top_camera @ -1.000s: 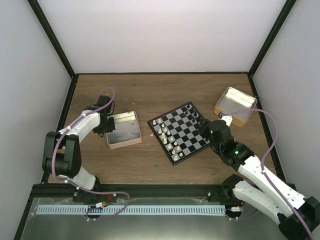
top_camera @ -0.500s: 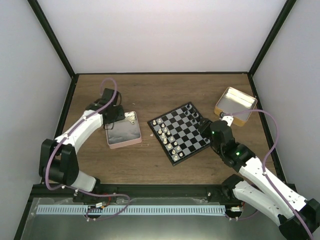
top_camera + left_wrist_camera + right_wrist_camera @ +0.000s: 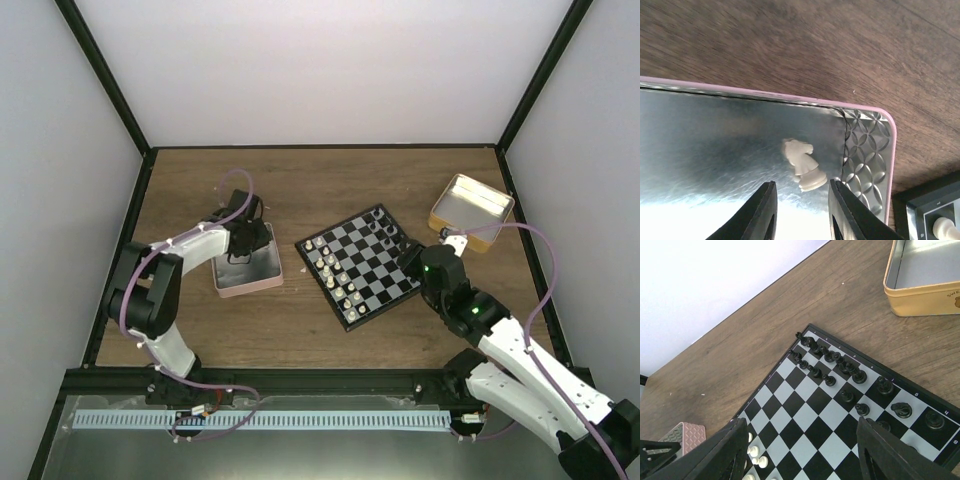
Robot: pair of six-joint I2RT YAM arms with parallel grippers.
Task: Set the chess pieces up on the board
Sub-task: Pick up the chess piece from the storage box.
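**Bench lot, catalogued left to right**

1. Left gripper [image 3: 801,190]: poised over the pink tin [image 3: 250,288], pointing down into it. Its jaws are apart and hold nothing, and their tips sit just beside the base of item 2.
2. White knight [image 3: 802,165]: the one piece in the part of the tin the left wrist view shows. It lies on its side on the shiny floor near the patterned corner, off the board.
3. Board [image 3: 372,262]: set at an angle mid-bench [image 3: 300,180], just right of the pink tin. The white pieces [image 3: 330,272] are ranked along its left side and the black pieces [image 3: 832,360] along the far right side. The middle squares are bare.
4. Right gripper [image 3: 801,440]: hovers over the near right part of the board. Its jaws are wide apart and empty.
5. Yellow tin [image 3: 462,232]: at far right, well apart from the board. No piece is seen in its visible part.

**Step in hand (judged):** fetching the last loose white piece. Most men already appear to be placed.

**Next move calls for:** lowering the left jaws astride the knight and closing across its narrow body. As it lies flat on slick metal, it may skid or roll. It then has to be lifted, turned upright and stood on its vacant back-rank square.
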